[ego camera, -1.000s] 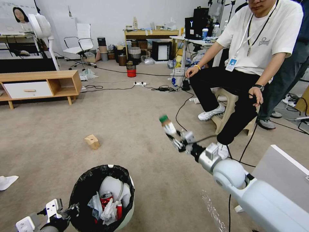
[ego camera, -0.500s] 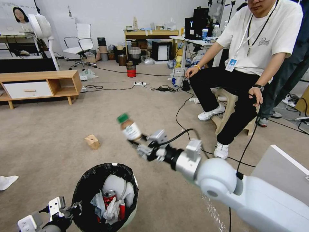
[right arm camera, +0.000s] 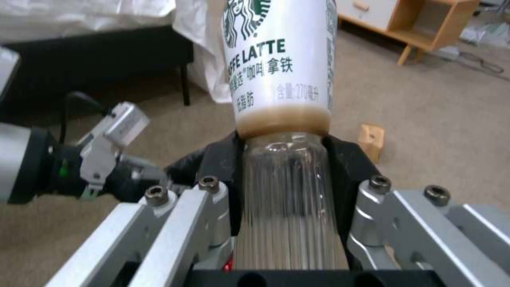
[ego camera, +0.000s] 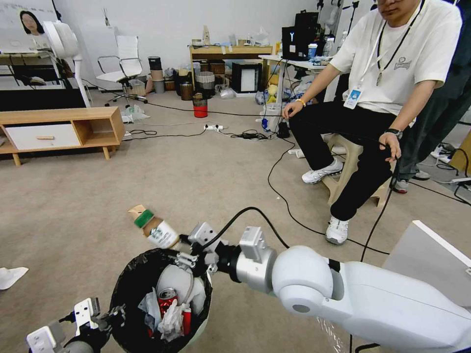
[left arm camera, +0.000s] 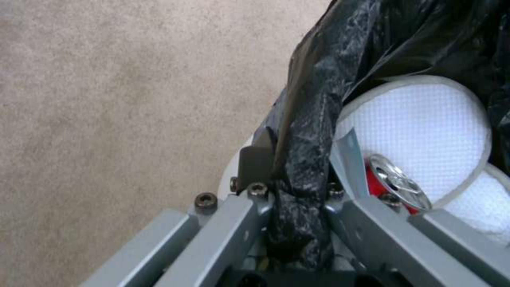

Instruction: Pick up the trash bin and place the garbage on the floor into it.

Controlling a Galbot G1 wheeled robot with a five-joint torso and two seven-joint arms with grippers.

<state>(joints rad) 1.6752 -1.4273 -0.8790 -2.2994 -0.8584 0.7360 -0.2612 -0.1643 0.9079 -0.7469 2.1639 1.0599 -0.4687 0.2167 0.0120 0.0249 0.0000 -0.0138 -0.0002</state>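
**Bottle over the rim — a poor release could send it back to the carpet**

The right pincer, in the lower centre of the head view, is clamped on the clear ribbed base of a green-capped Starbucks latte bottle. The bottle tilts up and to the left, its cap end reaching past the far rim of the trash bin rather than hanging over the opening. If the pincer lets go at this angle, the bottle may well tip outward and land on the floor beside the tan cardboard box, which lies just behind it.

The left pincer, at the lower left of the head view, is closed on the bin's near rim, pinching a fold of the black bag. That hold is thin — I judge a knock from the right arm against the rim could tilt the bin or pull the liner loose.

The bin already holds a crushed red can, tissue wads and a white fabric piece, so a bottle dropped in could bounce off the pile. A white tissue is left on the carpet at the left edge.
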